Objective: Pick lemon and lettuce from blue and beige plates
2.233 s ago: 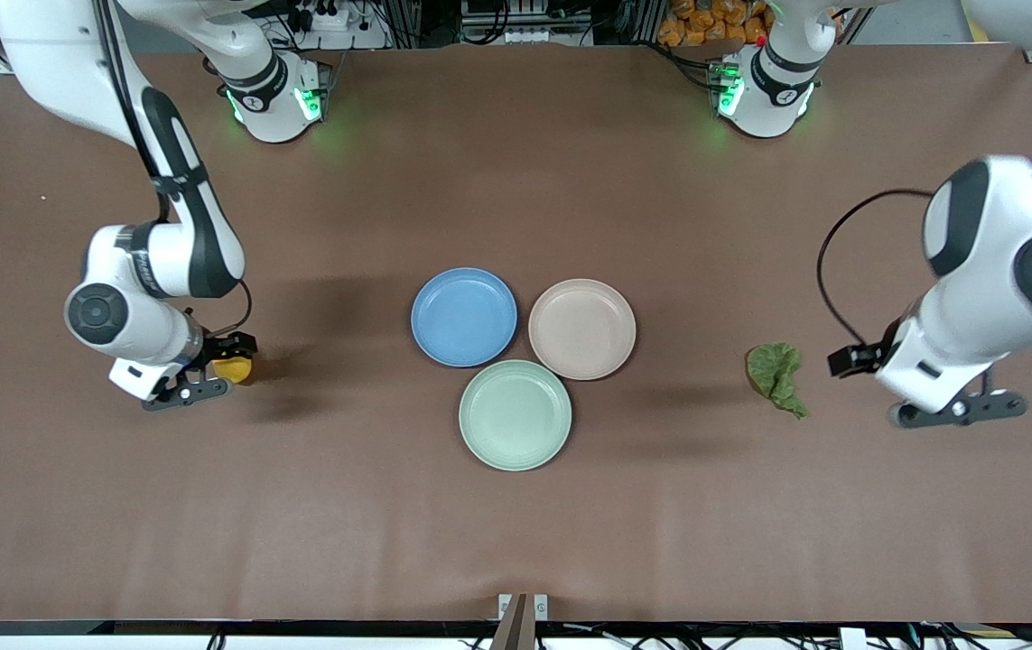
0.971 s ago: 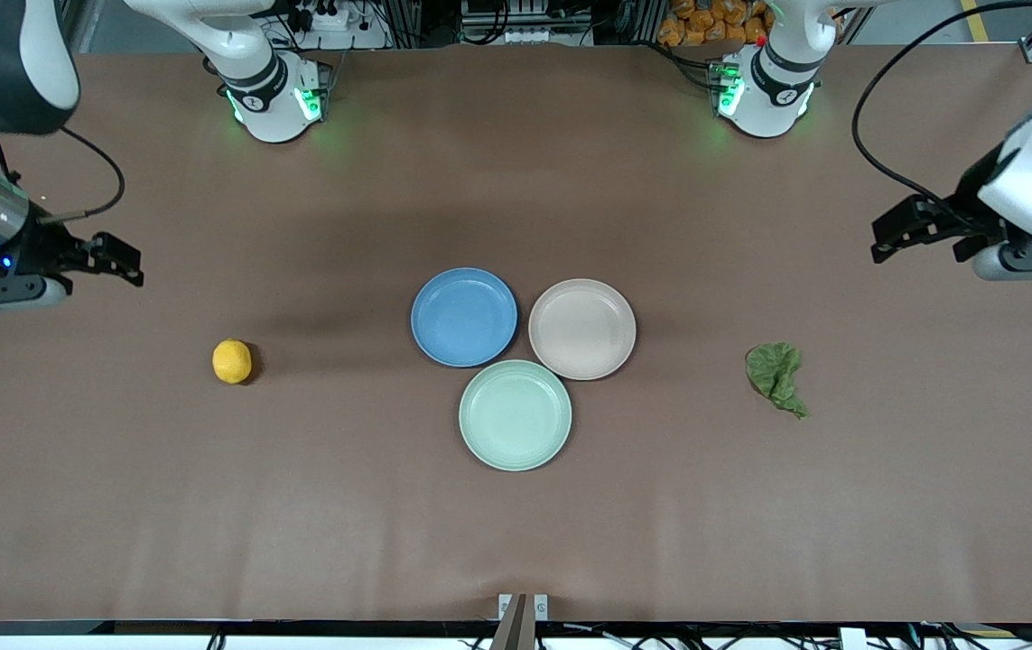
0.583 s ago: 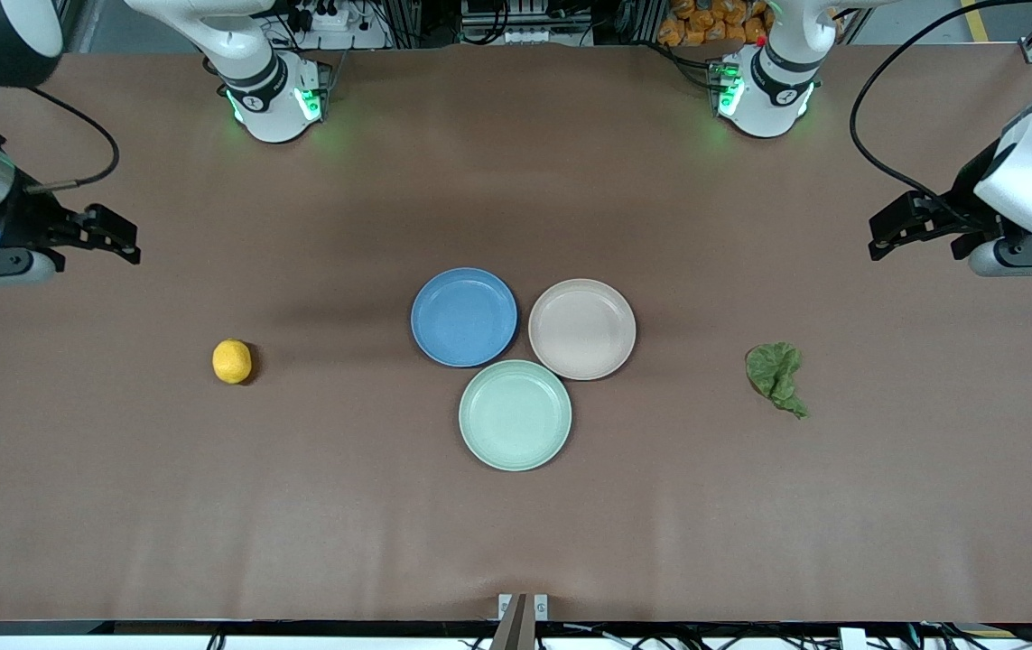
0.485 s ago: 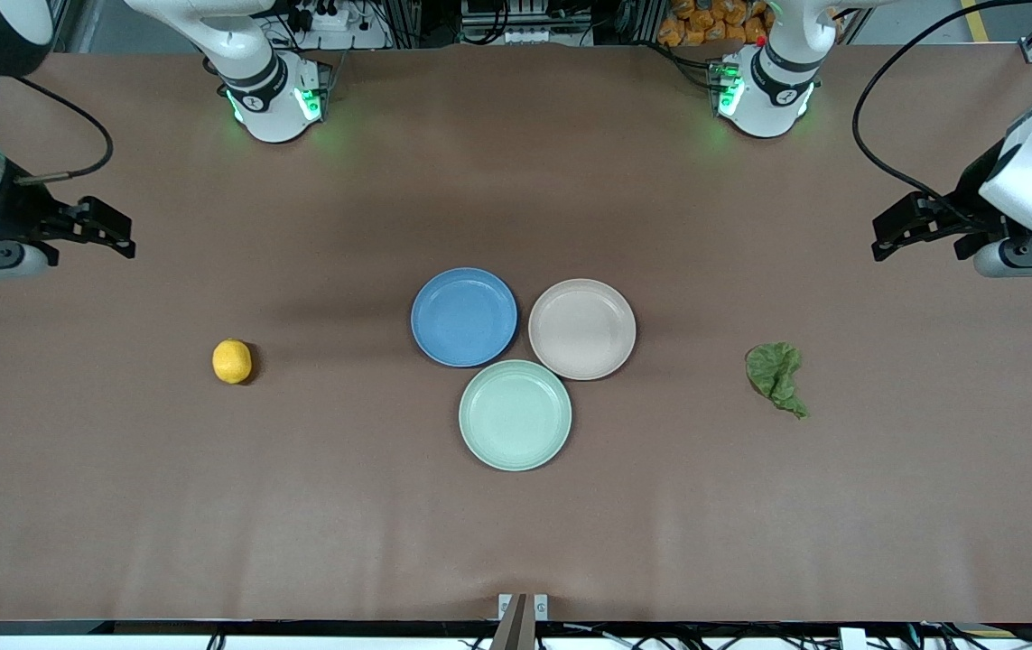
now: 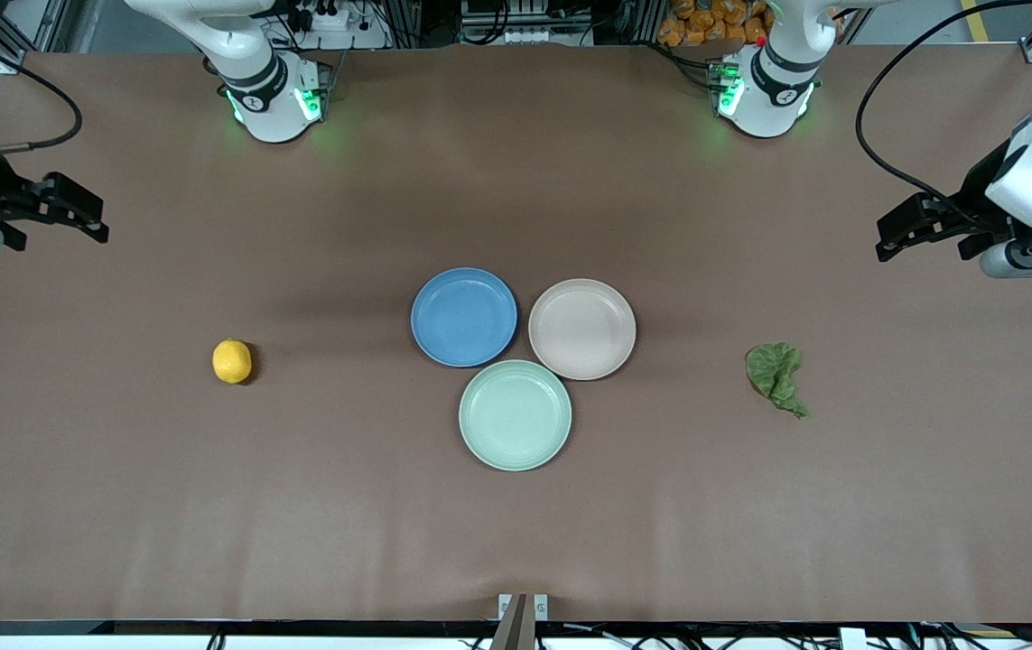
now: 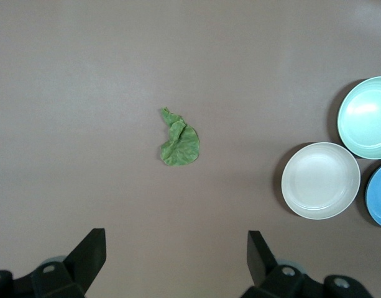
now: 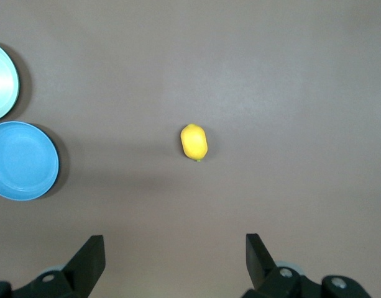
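The lemon (image 5: 232, 361) lies on the bare table toward the right arm's end, apart from the plates; it also shows in the right wrist view (image 7: 194, 142). The lettuce (image 5: 776, 375) lies on the table toward the left arm's end, and shows in the left wrist view (image 6: 179, 139). The blue plate (image 5: 464, 316) and the beige plate (image 5: 582, 329) sit side by side at mid-table, both empty. My right gripper (image 5: 82, 212) is open and empty, high over the table's end. My left gripper (image 5: 897, 230) is open and empty, high over the other end.
A pale mint-green plate (image 5: 516, 415), empty, touches both other plates and sits nearer the front camera. The arms' bases (image 5: 276, 99) stand along the table's back edge.
Both grippers have risen and drawn back from the lemon and the lettuce toward the table's ends. In the last second the right gripper kept drifting outward. Lemon and lettuce have not moved.
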You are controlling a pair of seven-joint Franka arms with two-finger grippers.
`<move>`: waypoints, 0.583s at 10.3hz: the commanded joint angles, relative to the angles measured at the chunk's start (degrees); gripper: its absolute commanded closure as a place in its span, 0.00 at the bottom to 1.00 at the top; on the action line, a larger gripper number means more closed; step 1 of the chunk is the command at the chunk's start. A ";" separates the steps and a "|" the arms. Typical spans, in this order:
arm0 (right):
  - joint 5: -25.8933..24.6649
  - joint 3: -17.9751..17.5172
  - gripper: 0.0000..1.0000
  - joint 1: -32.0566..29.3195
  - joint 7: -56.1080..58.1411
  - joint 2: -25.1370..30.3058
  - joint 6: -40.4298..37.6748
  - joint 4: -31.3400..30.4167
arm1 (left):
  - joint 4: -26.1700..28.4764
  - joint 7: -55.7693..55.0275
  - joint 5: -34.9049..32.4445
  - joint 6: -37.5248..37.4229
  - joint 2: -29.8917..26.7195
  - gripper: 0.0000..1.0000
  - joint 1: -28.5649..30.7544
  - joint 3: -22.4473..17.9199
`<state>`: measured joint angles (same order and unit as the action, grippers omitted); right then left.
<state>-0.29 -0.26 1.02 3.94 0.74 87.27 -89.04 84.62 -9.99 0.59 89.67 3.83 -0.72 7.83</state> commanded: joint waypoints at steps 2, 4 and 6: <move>-0.85 4.29 0.00 2.40 -0.77 -2.24 -2.63 5.53 | 0.72 3.39 -0.50 -0.46 -1.11 0.00 1.59 -0.36; -0.94 4.48 0.00 2.41 -0.95 -2.32 -4.20 6.41 | 0.46 5.59 -1.12 -0.46 -1.02 0.00 1.86 -0.44; -0.85 5.62 0.00 2.41 -1.04 -2.41 -8.23 6.51 | 0.28 5.95 -1.47 -0.37 -1.02 0.00 1.95 -0.44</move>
<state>-0.30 4.35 2.65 3.91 -0.55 81.83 -84.55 84.60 -5.49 0.31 89.67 3.79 1.12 7.34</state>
